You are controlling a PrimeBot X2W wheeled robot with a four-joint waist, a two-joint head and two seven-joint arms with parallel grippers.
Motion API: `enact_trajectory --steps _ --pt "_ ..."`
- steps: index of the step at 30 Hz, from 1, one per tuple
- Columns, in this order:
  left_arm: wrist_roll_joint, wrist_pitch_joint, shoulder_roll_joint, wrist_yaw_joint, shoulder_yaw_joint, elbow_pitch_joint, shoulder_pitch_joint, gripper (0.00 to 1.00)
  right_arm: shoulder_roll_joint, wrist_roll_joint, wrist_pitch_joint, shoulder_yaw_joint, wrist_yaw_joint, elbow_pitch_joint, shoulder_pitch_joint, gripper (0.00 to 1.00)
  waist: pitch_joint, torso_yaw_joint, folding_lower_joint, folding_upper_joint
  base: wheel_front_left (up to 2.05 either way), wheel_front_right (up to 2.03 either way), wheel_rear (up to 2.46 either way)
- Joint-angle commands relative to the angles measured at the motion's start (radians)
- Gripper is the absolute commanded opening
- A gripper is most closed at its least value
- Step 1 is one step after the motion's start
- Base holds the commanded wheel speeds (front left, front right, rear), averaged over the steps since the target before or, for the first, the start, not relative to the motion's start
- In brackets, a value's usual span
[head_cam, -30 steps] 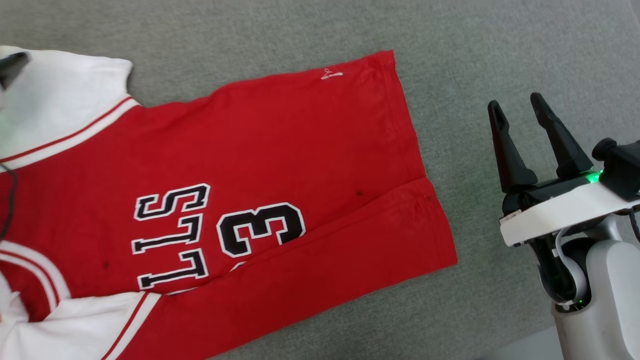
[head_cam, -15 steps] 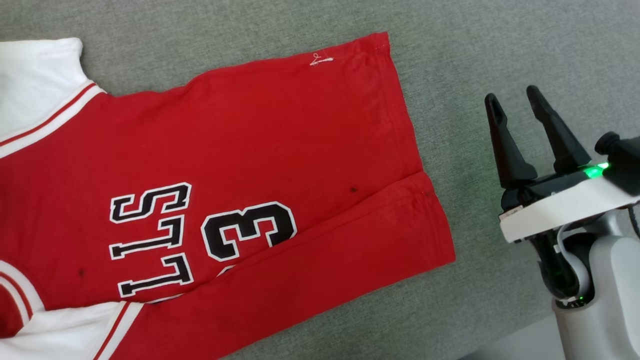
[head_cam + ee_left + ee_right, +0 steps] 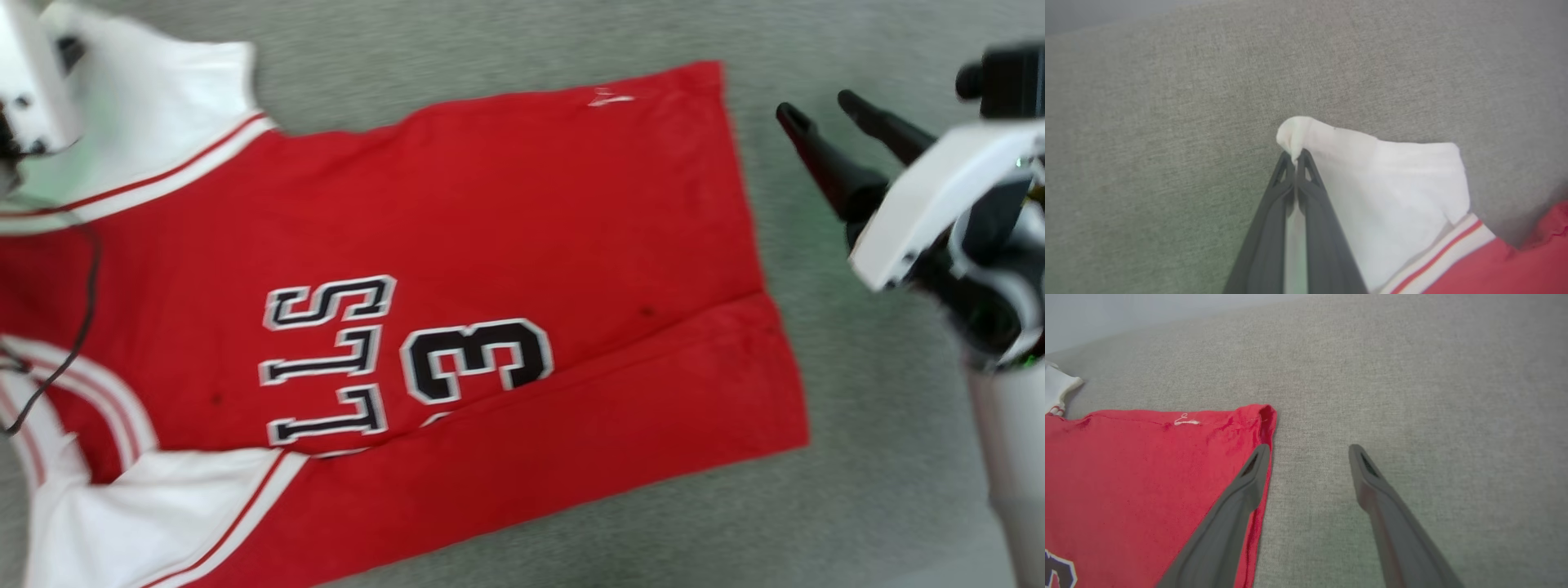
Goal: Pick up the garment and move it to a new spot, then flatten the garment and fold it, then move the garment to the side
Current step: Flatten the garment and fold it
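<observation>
Grey woven-fabric surface (image 3: 857, 457): red jersey shirt (image 3: 506, 212), white short sleeves, black white-outlined lettering, lies spread on it; near long edge folded over, hem toward right side.

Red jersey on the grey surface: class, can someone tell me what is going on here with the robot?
The robot is working on the jersey, which lies face up on the grey fabric surface with one long side folded over. Its left hand is shut on the tip of a white sleeve. Its right hand is open by the hem corner, holding nothing.
</observation>
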Motion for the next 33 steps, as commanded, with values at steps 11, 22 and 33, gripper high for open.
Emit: enact_trajectory --steps 11,22,33 --pt "0.021 -0.066 -0.094 -0.048 -0.033 -0.083 -0.090 0.00 0.000 -0.084 0.393 -0.030 0.000 0.204 -0.257 1.00 0.048 0.173 -0.0001 0.0000 0.00 0.00 0.00" --pt "0.031 -0.099 -0.116 -0.062 -0.052 -0.084 -0.081 0.00 0.063 -0.143 0.549 -0.029 0.000 0.322 -0.220 0.00 0.059 0.207 -0.0001 0.0000 0.00 0.00 0.00" --pt "-0.017 -0.207 -0.132 -0.085 -0.018 -0.061 0.020 0.00 -0.011 -0.172 0.449 -0.050 0.000 0.171 -0.213 0.00 -0.068 0.229 -0.0001 0.0000 0.00 0.00 0.00"
